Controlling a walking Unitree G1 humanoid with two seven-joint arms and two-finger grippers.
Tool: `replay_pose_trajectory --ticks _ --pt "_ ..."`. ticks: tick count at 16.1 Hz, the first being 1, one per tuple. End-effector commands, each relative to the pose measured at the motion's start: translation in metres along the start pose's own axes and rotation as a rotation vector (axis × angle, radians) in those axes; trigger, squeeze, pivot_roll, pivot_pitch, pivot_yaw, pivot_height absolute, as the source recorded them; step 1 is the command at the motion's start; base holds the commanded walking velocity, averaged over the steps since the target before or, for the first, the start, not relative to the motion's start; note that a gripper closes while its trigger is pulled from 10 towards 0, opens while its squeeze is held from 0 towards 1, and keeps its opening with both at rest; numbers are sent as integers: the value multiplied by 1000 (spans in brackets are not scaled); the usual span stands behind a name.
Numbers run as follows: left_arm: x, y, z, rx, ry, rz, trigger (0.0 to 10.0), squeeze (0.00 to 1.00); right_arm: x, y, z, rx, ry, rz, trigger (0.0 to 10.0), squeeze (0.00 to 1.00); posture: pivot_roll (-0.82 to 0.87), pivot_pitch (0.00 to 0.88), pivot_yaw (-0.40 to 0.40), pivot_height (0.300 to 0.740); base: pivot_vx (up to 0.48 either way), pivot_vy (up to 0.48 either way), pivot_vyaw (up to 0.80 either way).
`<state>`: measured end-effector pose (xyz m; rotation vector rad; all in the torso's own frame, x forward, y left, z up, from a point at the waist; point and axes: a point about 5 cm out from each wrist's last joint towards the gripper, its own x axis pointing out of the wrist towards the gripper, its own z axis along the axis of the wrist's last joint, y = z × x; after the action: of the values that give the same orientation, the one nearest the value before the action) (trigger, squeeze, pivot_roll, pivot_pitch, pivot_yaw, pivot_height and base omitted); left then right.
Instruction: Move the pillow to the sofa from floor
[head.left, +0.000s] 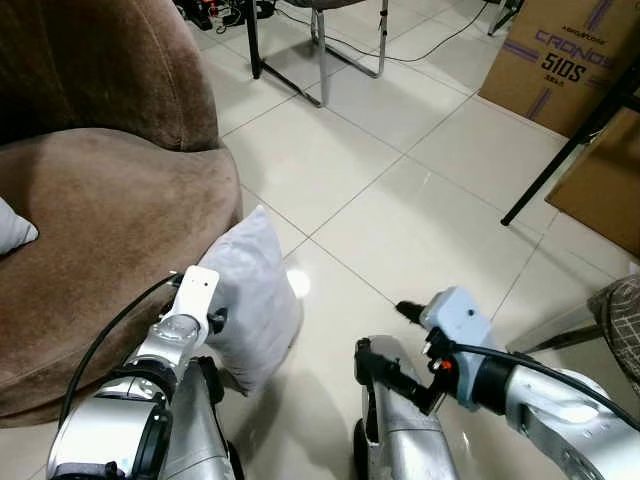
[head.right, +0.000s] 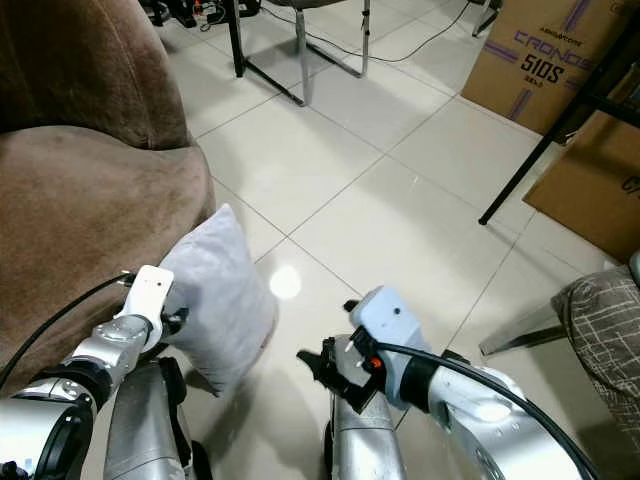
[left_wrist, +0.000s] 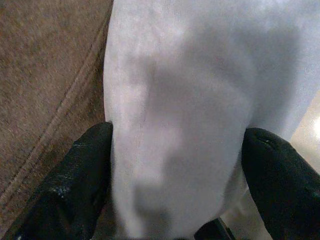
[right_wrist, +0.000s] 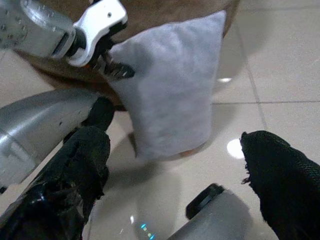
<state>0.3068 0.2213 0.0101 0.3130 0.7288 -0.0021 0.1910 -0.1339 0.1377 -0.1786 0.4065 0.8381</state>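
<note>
One grey pillow (head.left: 255, 295) on glossy tile floor (head.left: 400, 210) by brown sofa (head.left: 100, 230), pinched in left hand (left_wrist: 175, 165); right hand (right_wrist: 175, 165) open.

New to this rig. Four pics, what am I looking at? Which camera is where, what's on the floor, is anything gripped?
This is a humanoid robot with two silver arms, each ending in a gripper of two black fingers. The two wide pictures come from a stereo camera on its head, looking down. The other two come from cameras on its wrists, looking along each gripper's fingers.

On the tiled floor a light grey pillow stands on its edge against a brown sofa. The left gripper has one finger on each side of the pillow, so it appears to be grasping it, though the pillow has not yet been lifted. The right gripper is open, holds nothing and faces the pillow from the side.

Further off are a cardboard box and chair legs.
</note>
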Motion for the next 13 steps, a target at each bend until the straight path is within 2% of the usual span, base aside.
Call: replay_pose_trajectory --ticks 1,6,13 --pt "-1 0 -14 -11 54 -15 0 0 2 3 -3 8 -1 50 10000 0 -316 130 -70 527 0 0 0" --pt "-1 1 -16 1 74 -51 0 0 8 6 -9 4 26 136 10000 0 -308 120 -63 527 0 0 0" --pt "-2 2 -18 -2 92 -64 0 0 13 2 -10 -6 26 148 10000 0 -298 103 -58 527 0 0 0"
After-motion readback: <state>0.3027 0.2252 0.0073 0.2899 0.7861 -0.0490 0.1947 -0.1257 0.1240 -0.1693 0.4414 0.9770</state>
